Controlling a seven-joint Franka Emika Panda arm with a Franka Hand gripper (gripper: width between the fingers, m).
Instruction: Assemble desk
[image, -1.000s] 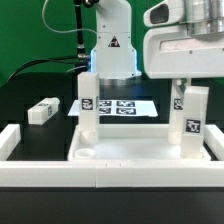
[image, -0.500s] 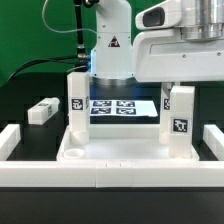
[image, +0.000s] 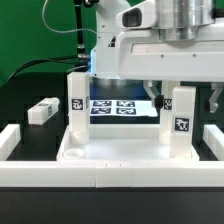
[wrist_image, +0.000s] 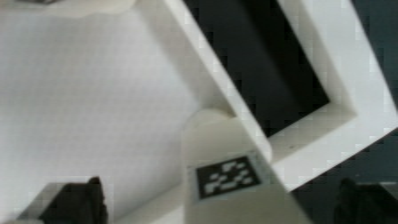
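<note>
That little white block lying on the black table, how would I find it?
Start at the big white desk panel with three upright legs. Look to the exterior view's left, onto the black table. The loose leg lies there alone, on its side, while the others stand.

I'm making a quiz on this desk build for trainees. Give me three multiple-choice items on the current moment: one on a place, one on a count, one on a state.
1. Where does the loose leg lie?
A. On the black table, at the exterior view's left of the panel
B. Inside the panel
C. On the marker board

2. How many legs stand upright on the panel?
A. One
B. Three
C. Four

3. How is the gripper?
A. Shut on a leg
B. Shut, empty
C. Open

Answers:
1 A: it lies flat on the table, apart from the panel.
2 B: one leg stands at the panel's left and two at its right.
3 C: its fingers stand apart on either side of a right leg's top.
</note>
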